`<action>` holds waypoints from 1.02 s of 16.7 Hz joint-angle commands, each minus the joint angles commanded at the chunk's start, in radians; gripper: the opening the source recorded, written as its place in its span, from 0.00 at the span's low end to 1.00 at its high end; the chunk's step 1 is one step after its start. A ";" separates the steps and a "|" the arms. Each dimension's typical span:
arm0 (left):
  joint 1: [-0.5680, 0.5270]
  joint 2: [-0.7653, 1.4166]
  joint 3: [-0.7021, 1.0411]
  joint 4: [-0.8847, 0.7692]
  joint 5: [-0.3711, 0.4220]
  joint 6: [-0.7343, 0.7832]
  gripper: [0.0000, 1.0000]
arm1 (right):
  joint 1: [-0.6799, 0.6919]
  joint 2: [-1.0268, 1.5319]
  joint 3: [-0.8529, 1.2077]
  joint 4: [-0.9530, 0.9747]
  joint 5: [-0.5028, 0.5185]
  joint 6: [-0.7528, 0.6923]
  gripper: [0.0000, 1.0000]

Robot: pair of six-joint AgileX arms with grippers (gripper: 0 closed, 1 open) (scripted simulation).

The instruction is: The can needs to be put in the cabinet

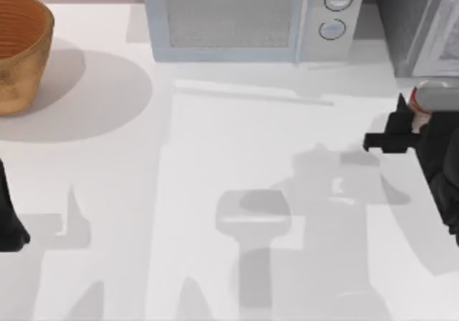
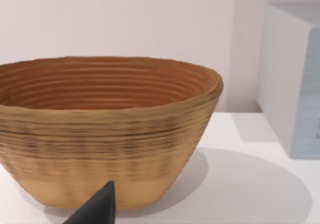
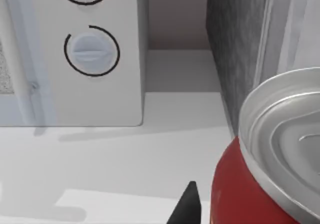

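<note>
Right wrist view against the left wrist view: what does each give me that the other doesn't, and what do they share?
The right wrist view has the can, red with a silver top, close at the right gripper, plus the microwave's knobs and the cabinet's speckled grey side just beyond the can.

The left wrist view has the woven basket standing upright on the table, with one dark fingertip of the left gripper low in front of it.

Both show the white table and the pale microwave, the left wrist view catching its side, the right its front.
</note>
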 joint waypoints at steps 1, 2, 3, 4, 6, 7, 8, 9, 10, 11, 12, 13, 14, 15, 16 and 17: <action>0.000 0.000 0.000 0.000 0.000 0.000 1.00 | 0.000 -0.037 0.003 -0.046 0.000 0.001 0.00; 0.000 0.000 0.000 0.000 0.000 0.000 1.00 | -0.001 -0.075 0.006 -0.092 0.000 0.001 0.00; 0.000 0.000 0.000 0.000 0.000 0.000 1.00 | -0.001 -0.113 0.010 -0.138 0.000 0.002 0.00; 0.000 0.000 0.000 0.000 0.000 0.000 1.00 | -0.002 -0.151 0.014 -0.184 0.000 0.002 0.00; 0.000 0.000 0.000 0.000 0.000 0.000 1.00 | -0.002 -0.227 0.022 -0.273 -0.001 0.003 0.00; 0.000 0.000 0.000 0.000 0.000 0.000 1.00 | -0.003 -0.264 0.026 -0.316 -0.001 0.003 0.00; 0.000 0.000 0.000 0.000 0.000 0.000 1.00 | -0.003 -0.300 0.031 -0.357 -0.001 0.003 0.00; 0.000 0.000 0.000 0.000 0.000 0.000 1.00 | -0.003 -0.334 0.035 -0.396 -0.001 0.003 0.00; 0.000 0.000 0.000 0.000 0.000 0.000 1.00 | -0.003 -0.367 0.039 -0.432 -0.001 0.003 0.00; 0.000 0.000 0.000 0.000 0.000 0.000 1.00 | -0.003 -0.397 0.043 -0.465 -0.001 0.002 0.00; 0.000 0.000 0.000 0.000 0.000 0.000 1.00 | -0.003 -0.424 0.046 -0.495 -0.002 0.002 0.00; 0.000 0.000 0.000 0.000 0.000 0.000 1.00 | -0.003 -0.447 0.049 -0.521 -0.002 0.002 0.00; 0.000 0.000 0.000 0.000 0.000 0.000 1.00 | -0.003 -0.466 0.052 -0.543 -0.002 0.002 0.00; 0.000 0.000 0.000 0.000 0.000 0.000 1.00 | -0.003 -0.480 0.053 -0.559 -0.002 0.002 0.00; 0.000 0.000 0.000 0.000 0.000 0.000 1.00 | -0.003 -0.490 0.054 -0.570 -0.002 0.002 0.00; 0.000 0.000 0.000 0.000 0.000 0.000 1.00 | -0.004 -0.494 0.055 -0.574 -0.002 0.001 0.00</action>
